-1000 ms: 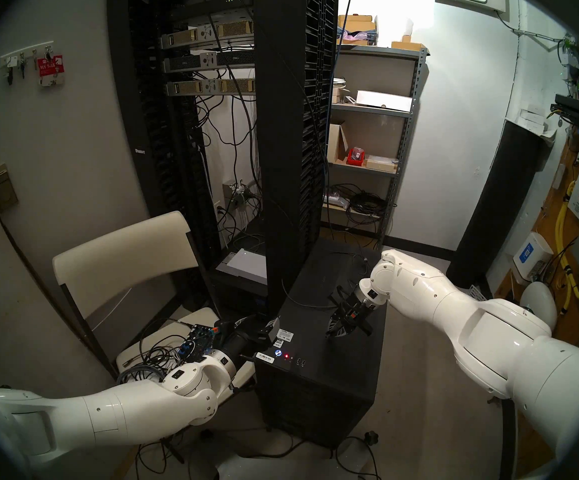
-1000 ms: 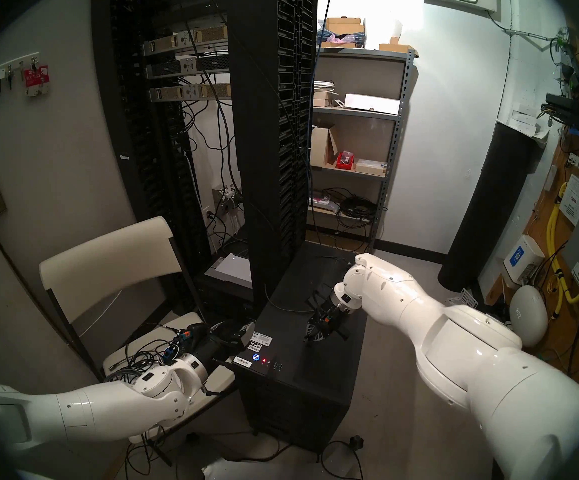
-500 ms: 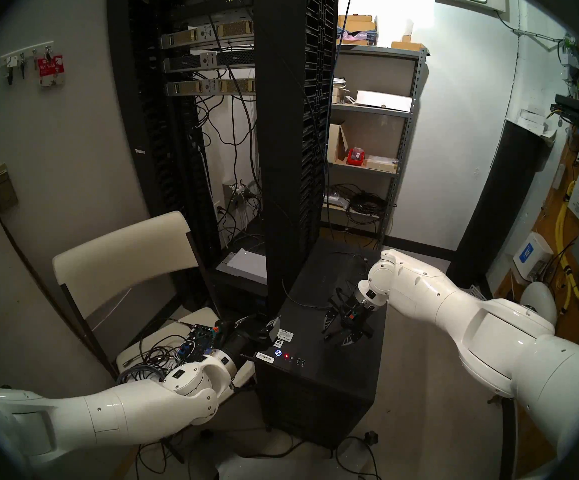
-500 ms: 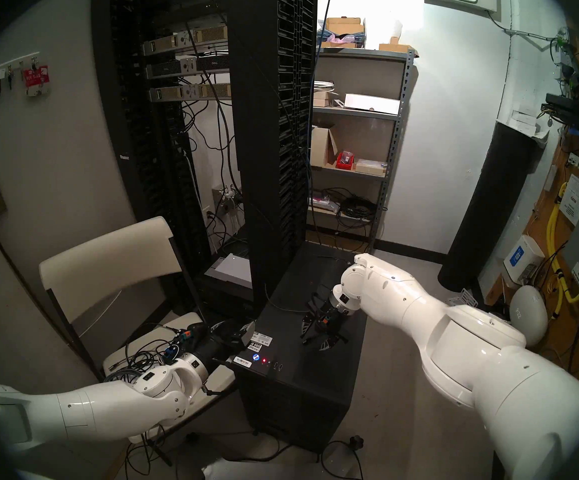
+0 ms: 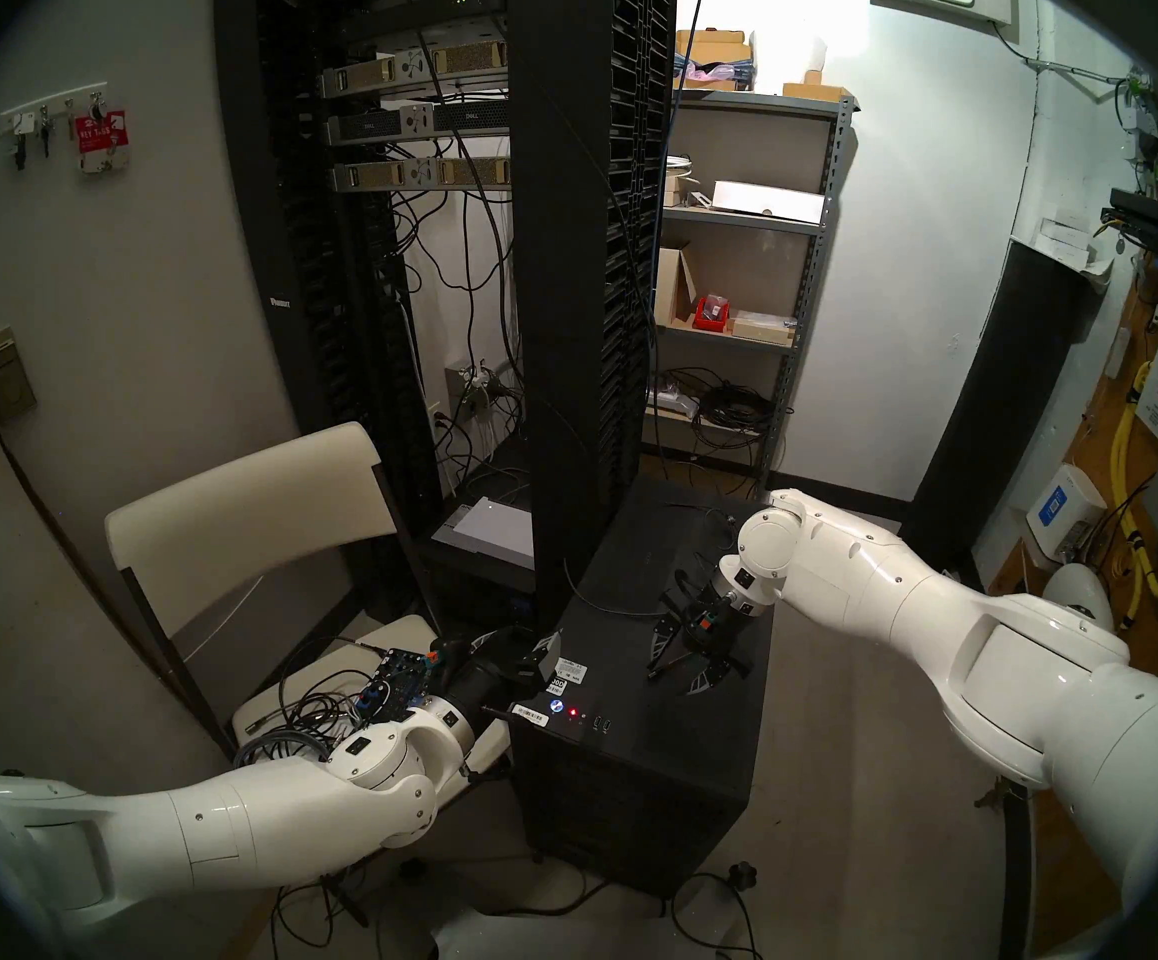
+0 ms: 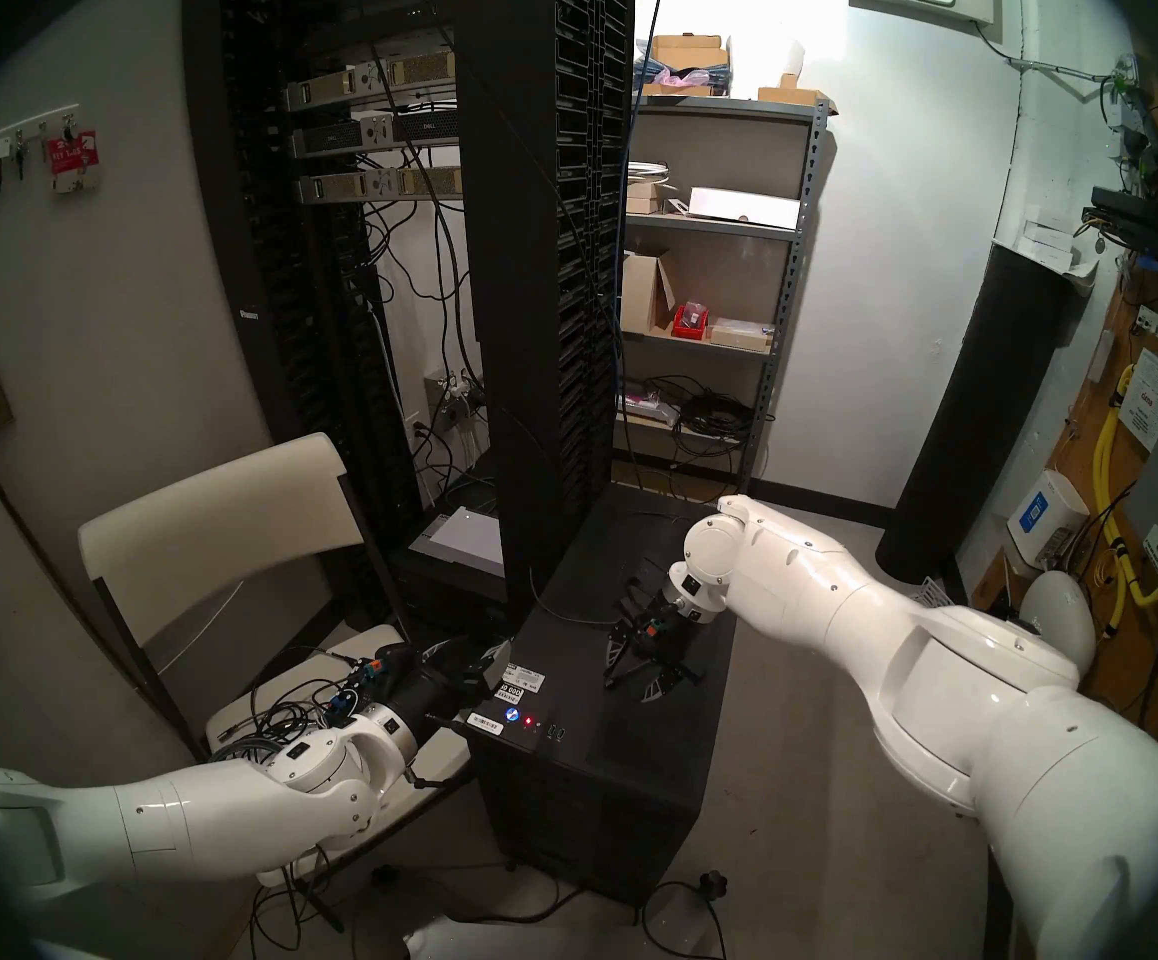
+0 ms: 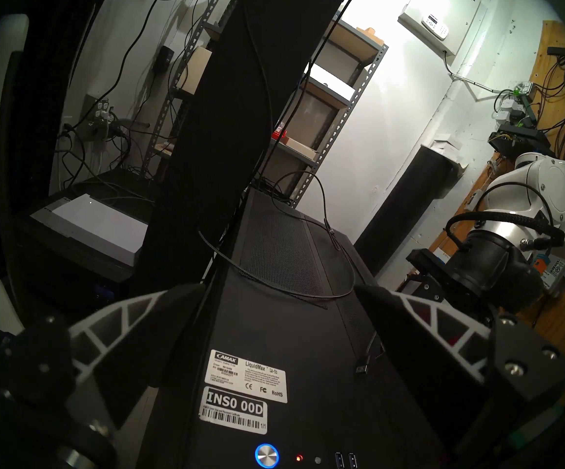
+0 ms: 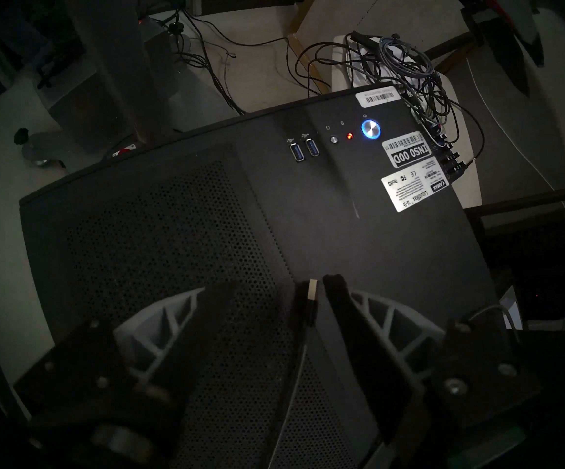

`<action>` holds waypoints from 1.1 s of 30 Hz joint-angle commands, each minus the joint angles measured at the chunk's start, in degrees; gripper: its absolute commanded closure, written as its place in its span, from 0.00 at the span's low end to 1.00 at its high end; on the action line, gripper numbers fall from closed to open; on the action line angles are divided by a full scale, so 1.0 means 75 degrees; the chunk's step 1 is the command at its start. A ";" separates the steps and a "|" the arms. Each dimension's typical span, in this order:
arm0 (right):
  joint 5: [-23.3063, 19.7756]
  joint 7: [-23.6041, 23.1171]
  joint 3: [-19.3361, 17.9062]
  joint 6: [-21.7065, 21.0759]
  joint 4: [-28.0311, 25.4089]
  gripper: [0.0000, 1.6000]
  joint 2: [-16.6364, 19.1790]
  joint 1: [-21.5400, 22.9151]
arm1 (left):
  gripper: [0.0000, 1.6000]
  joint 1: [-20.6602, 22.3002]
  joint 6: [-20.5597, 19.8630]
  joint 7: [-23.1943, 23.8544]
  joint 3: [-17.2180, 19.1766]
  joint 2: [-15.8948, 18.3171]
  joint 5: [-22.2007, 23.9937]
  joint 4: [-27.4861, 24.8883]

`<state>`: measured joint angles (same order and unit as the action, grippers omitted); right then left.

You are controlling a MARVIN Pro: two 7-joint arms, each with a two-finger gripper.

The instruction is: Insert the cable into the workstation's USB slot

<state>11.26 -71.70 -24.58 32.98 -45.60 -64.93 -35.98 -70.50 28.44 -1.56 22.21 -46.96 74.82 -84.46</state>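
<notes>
Right now the black workstation (image 5: 631, 744) stands on the floor, its top panel facing up. The thin dark grey cable (image 5: 604, 604) lies in a loose curve across the rear half of that panel. In the left wrist view the cord runs forward over the mesh section. Its small black USB plug (image 8: 309, 306) rests near the middle of the workstation's top, metal tip pointing toward the front edge.

The right gripper (image 8: 276, 284) hangs tilted downward over the middle of the workstation. Its jaws stand well apart and clamp nothing. The plug sits in the gap, much closer to one finger (image 8: 336, 290) than to the other; whether it touches that finger cannot be told.

The left gripper (image 7: 277, 289) is held about level at the workstation's front left corner, jaws spread wide and empty.

Two blue USB slots (image 8: 306, 149) sit side by side at the workstation's front edge, both unoccupied. A red LED (image 8: 349, 136) and a round blue-lit button (image 8: 371, 129) follow beside them. White barcode stickers (image 8: 415, 184) lie next to the button.

A folding chair (image 5: 243, 494) stands to the workstation's left, with a heap of cords (image 5: 299, 723) on its seat. The tall server rack (image 5: 562, 245) rises just behind the workstation's left rear
</notes>
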 commanded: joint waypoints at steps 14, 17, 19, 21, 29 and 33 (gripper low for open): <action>-0.3318 -0.1042 -0.1477 -0.2788 -0.2312 0.00 0.1737 -0.1007 | 0.00 0.0086 -0.0033 0.0106 -0.0002 -0.0048 -0.0004 -0.0058; -0.3562 -0.1022 -0.1547 -0.2955 -0.2534 0.03 0.1841 -0.1173 | 0.00 0.0089 -0.0040 0.0120 -0.0008 -0.0047 -0.0005 -0.0051; -0.3915 -0.0704 -0.1701 -0.3461 -0.2684 0.05 0.1938 -0.1461 | 0.00 0.0089 -0.0036 0.0143 -0.0015 -0.0043 -0.0001 -0.0060; -0.4092 -0.0646 -0.1733 -0.3659 -0.2769 0.04 0.1973 -0.1575 | 0.00 0.0091 -0.0035 0.0156 -0.0019 -0.0040 0.0000 -0.0062; -0.4922 0.0064 -0.2029 -0.4746 -0.3041 0.21 0.1999 -0.2081 | 0.00 0.0089 -0.0042 0.0194 -0.0037 -0.0028 0.0000 -0.0046; -0.5450 0.0425 -0.2241 -0.5551 -0.3080 0.21 0.1987 -0.2318 | 0.00 0.0104 -0.0068 0.0229 -0.0045 -0.0012 0.0006 -0.0042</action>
<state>-24.20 -72.02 -38.92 -1.65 -66.86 -50.33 -50.69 -70.34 28.27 -0.28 21.62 -47.19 74.82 -84.42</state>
